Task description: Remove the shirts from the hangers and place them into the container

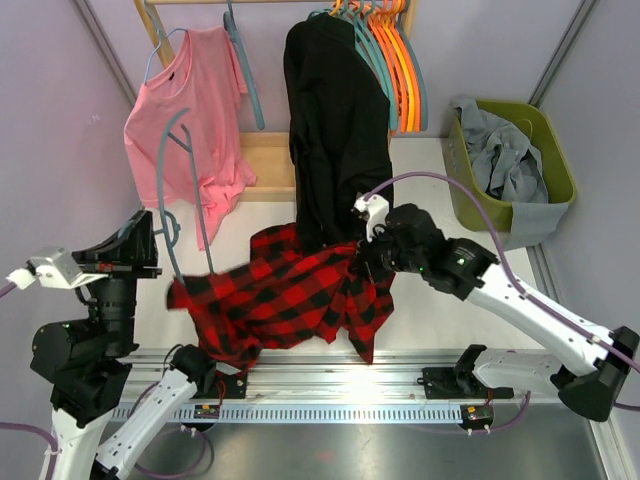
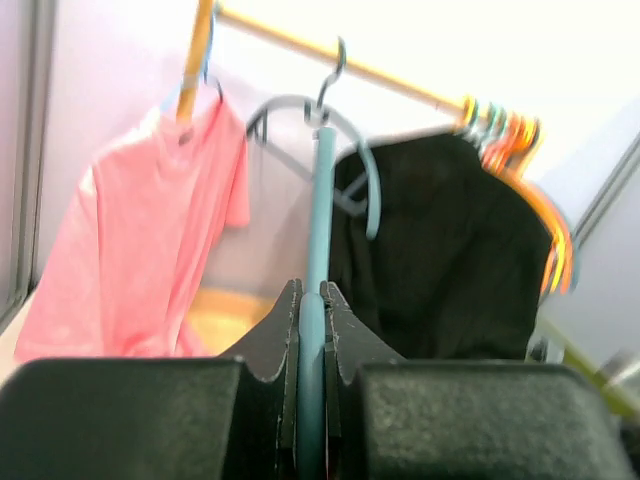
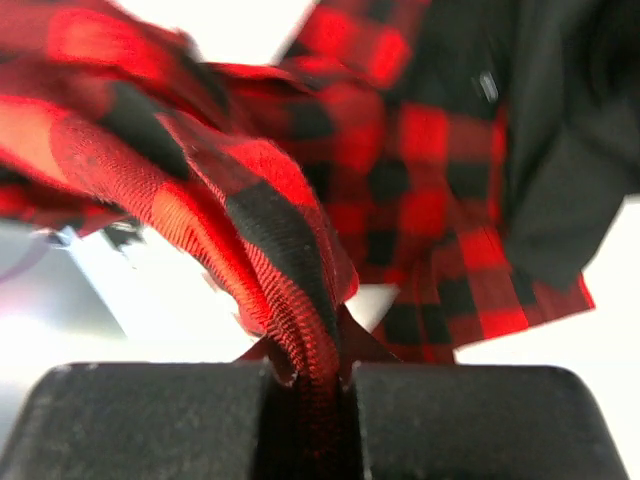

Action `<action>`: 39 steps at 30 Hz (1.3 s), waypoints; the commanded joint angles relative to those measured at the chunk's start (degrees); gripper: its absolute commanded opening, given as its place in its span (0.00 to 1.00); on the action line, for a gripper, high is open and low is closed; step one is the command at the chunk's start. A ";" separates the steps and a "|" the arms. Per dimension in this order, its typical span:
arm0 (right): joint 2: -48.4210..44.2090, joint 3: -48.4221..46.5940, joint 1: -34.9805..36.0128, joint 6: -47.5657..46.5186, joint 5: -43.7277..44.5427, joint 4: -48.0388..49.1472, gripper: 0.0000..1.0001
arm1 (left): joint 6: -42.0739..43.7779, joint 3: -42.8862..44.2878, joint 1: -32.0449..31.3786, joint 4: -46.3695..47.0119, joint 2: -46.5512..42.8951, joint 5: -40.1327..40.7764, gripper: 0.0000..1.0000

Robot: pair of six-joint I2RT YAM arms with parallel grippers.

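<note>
A red-and-black plaid shirt hangs stretched above the table's front. My right gripper is shut on a fold of the plaid shirt at its right end; the cloth fills the gripper. My left gripper is shut on a teal hanger, and one arm of the hanger reaches down into the shirt's left side. In the left wrist view the hanger's bar runs up from the gripper. The olive-green container at the back right holds a grey shirt.
A pink t-shirt and a black shirt hang from the wooden rail at the back. Several empty orange and teal hangers crowd the rail's right end. A wooden base board lies under the rail.
</note>
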State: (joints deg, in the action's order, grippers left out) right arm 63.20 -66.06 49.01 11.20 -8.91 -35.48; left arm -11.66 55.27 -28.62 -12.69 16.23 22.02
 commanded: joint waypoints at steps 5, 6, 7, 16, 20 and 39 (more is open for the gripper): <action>0.78 3.92 -0.15 0.93 -0.74 4.45 0.00 | -3.97 1.51 0.23 15.58 3.45 -10.10 0.00; 2.70 4.01 -0.15 1.10 -2.41 5.42 0.00 | -5.29 1.25 0.23 16.72 3.89 -13.03 0.00; 3.76 4.10 -0.15 1.36 -4.26 5.86 0.00 | -7.91 0.38 0.23 18.12 4.33 -16.10 0.00; 2.56 0.67 -0.15 -1.35 2.62 -0.20 0.85 | -5.50 11.60 0.23 9.82 17.51 -57.93 0.00; -7.02 -1.08 -0.15 -2.23 14.86 -1.51 0.99 | 2.94 13.82 0.49 -4.06 20.15 -65.25 0.00; -14.34 -15.15 -0.15 -7.77 -2.25 -9.96 1.00 | -45.66 4.67 18.52 52.44 40.91 -107.01 0.00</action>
State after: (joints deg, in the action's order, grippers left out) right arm 46.41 -81.25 48.97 5.30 -3.77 -44.60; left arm -51.03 55.44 -8.08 30.68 59.70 -77.08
